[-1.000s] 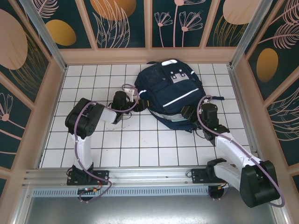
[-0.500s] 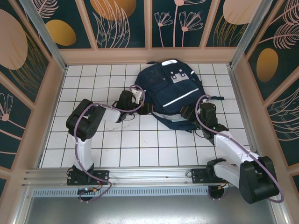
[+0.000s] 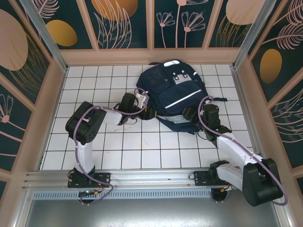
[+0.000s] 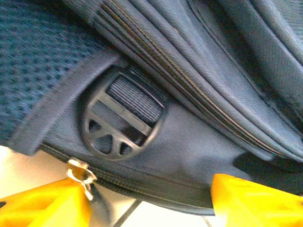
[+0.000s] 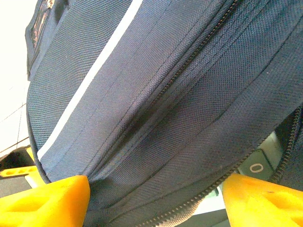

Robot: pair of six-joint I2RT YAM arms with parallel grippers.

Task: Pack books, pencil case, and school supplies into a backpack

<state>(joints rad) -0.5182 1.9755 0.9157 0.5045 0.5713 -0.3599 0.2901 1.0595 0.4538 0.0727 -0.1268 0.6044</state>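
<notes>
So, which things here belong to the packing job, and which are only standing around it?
Job: backpack; calculator, glimpsed through its open zip; left gripper; right gripper.
Only around: white tiled table; patterned walls.

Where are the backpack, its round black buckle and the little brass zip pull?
backpack (image 3: 166, 92), top view, navy front fabric.
buckle (image 4: 118, 118), left wrist view, its centre bar.
zip pull (image 4: 79, 174), left wrist view, metal loop.

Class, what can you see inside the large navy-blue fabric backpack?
Through the open zip of the navy-blue fabric backpack, a dark key marked with a light 0 on a greenish calculator shows. Fabric covers whatever else is inside.
</notes>
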